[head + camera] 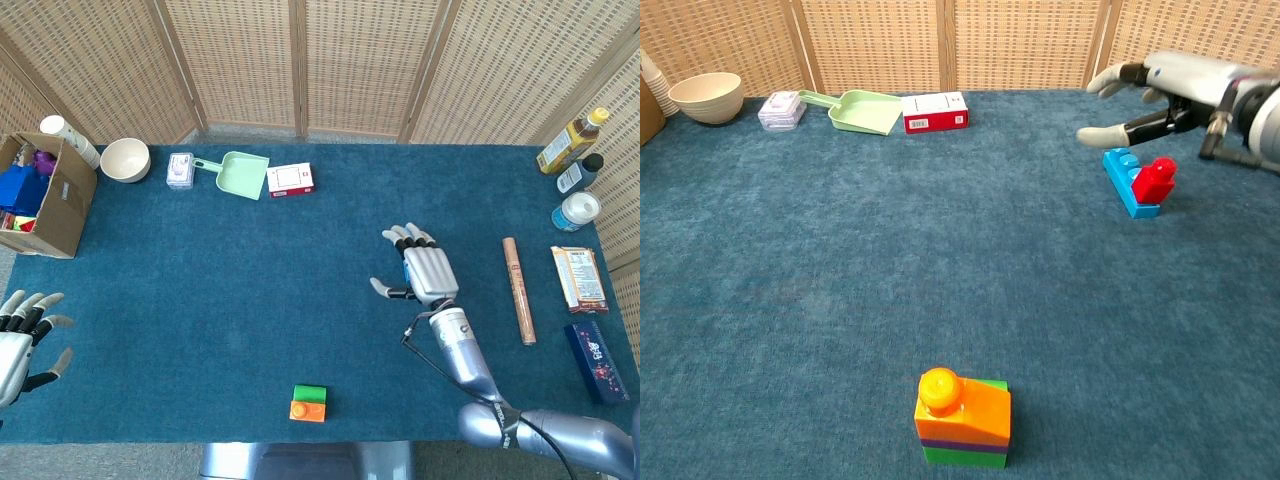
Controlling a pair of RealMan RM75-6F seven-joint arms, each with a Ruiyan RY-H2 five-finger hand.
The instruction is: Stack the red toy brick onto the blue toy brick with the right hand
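Note:
The blue toy brick [1127,180] lies on the carpet at the right in the chest view. The red toy brick [1155,180] sits on top of its near end. My right hand [1162,82] hovers above and behind them, fingers spread, touching neither brick. In the head view the right hand [424,270] covers both bricks. At the table's left edge my left hand [22,342] stays empty, its fingers apart.
An orange, purple and green block stack [962,418] stands near the front edge. A green dustpan [240,173], red box [291,179], bowl [125,159] and cardboard box [45,196] line the back left. A brown stick [518,289], bottles [573,140] and packets [578,278] lie right.

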